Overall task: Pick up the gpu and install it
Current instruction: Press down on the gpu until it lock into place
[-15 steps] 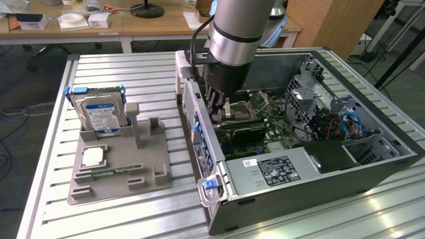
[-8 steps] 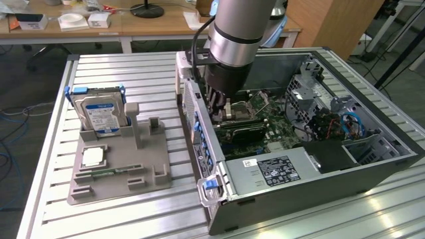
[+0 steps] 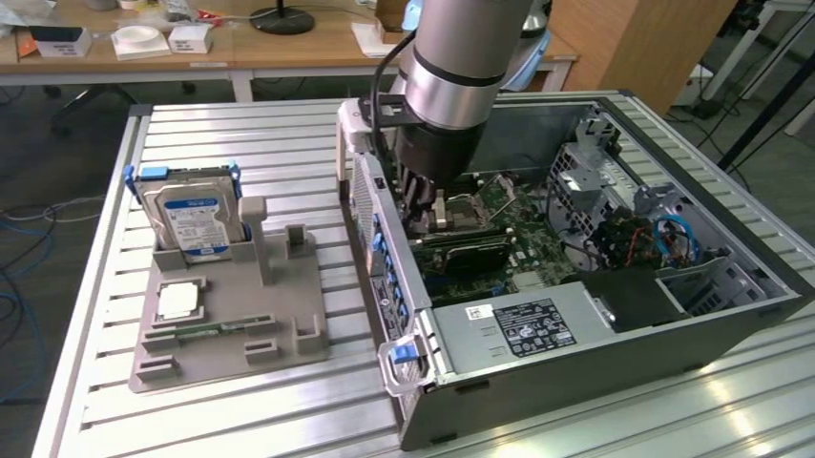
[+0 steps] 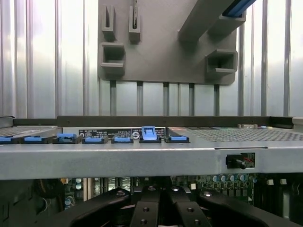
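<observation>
The robot arm reaches down into the open computer case (image 3: 713,315), its gripper (image 4: 161,201) lowered over the motherboard (image 3: 535,250) beside the rear slots. The fingers (image 4: 144,208) are drawn together; whether they pinch the gpu cannot be told, and a dark card near them (image 3: 465,250) may be it. Such a card is likely light, stiff and fragile, best held by its bare edges. On the table, the grey holder (image 3: 229,329) carries a hard drive (image 3: 191,215).
</observation>
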`<state>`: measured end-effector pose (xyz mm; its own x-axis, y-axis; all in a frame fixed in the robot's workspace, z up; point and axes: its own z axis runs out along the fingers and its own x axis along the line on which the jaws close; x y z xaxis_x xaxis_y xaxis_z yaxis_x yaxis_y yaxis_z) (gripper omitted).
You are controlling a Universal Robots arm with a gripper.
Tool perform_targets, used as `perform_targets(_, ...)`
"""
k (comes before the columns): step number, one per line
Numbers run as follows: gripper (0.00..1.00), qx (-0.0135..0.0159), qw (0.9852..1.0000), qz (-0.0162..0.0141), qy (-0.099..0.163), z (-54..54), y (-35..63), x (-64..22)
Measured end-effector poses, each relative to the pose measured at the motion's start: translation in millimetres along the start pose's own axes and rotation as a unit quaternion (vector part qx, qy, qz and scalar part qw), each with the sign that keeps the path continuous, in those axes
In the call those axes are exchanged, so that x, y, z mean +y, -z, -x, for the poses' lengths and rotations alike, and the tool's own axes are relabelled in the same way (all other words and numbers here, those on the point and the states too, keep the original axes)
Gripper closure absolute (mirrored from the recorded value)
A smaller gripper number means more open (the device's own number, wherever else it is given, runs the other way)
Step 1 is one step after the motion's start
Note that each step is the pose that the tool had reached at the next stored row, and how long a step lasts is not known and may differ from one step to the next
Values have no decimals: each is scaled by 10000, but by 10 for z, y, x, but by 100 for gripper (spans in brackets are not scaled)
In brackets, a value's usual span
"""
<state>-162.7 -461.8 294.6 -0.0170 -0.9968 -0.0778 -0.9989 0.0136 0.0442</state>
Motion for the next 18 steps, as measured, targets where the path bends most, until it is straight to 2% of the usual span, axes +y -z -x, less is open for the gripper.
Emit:
perform_targets(5,90,-25,10000,-1,2,-1,-7,-10)
perform_targets(12,90,-25,10000,21,-1,1,-6,-9)
perform_targets(14,90,-25,10000,41,-2,1,-6,-7)
perform_targets(18,90,-24,9999,108,-7,1,-6,-6)
